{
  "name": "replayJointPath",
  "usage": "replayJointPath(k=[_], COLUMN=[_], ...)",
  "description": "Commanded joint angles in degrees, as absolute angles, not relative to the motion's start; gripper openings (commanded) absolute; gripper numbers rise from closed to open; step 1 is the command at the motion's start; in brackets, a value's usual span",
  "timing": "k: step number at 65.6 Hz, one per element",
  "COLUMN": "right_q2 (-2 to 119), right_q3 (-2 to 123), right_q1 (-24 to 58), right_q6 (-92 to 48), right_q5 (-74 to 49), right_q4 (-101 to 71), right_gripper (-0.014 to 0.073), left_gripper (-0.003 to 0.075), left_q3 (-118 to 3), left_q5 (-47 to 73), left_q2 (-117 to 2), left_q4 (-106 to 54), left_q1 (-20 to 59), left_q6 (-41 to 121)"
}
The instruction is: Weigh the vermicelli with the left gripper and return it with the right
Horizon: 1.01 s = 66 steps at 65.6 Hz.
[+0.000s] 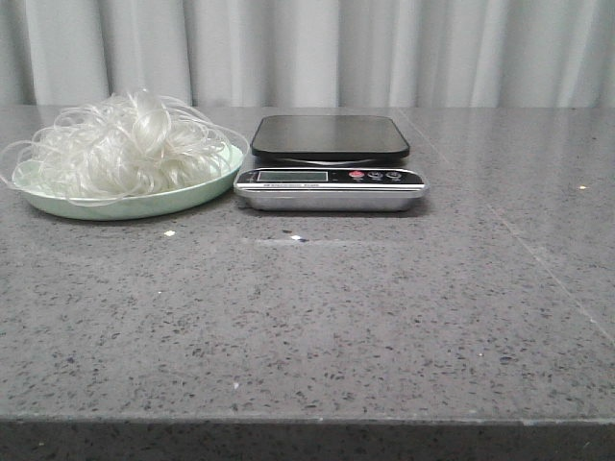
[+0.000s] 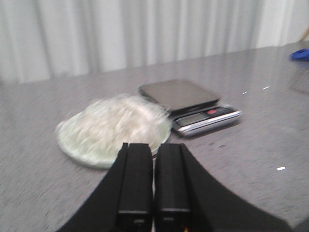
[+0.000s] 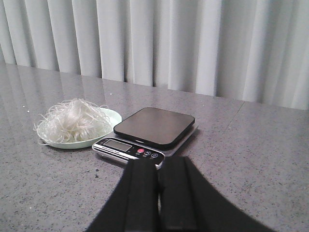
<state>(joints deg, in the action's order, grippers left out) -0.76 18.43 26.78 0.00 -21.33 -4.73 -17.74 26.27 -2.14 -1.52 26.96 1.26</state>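
The vermicelli (image 1: 120, 144) is a fluffy mound of thin white strands on a pale green plate (image 1: 144, 204) at the table's back left. Next to it on the right stands a kitchen scale (image 1: 330, 163) with a bare black platform and a silver front with display and buttons. Neither gripper shows in the front view. In the left wrist view my left gripper (image 2: 154, 147) is shut and empty, held short of the vermicelli (image 2: 116, 123) and the scale (image 2: 193, 104). In the right wrist view my right gripper (image 3: 158, 163) is shut and empty, just short of the scale (image 3: 147, 133); the vermicelli (image 3: 72, 121) lies beyond.
The grey speckled table (image 1: 317, 317) runs from its front edge to a pale curtain (image 1: 317, 48) at the back. A few small white crumbs (image 1: 169, 232) lie in front of the plate and scale. A blue object (image 2: 300, 54) shows at the far edge of the left wrist view.
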Motion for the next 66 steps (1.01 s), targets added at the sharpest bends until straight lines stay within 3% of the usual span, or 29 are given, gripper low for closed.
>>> replayJointPath(k=[1,22,66], right_q2=[-0.4,-0.4,-0.4], right_q3=[19.8,19.8,19.8], right_q1=[26.4,26.4,26.4], right_q6=[-0.4,-0.4,-0.4], right_q5=[-17.0,-17.0,-17.1], right_q4=[-3.9,-3.9,-3.9], right_gripper=[0.0179,0.0179,0.0179], left_gripper=[0.0127,0.0127,0.0127], left_q3=[-15.6,0.3,0.6], left_q5=[19.9,-0.6,-1.5], left_q2=[-3.0,1.5,1.4], left_q4=[-0.4,-0.4,-0.4], left_q1=[20.0,0.5,3.3], left_q6=[1.2,1.2,1.2])
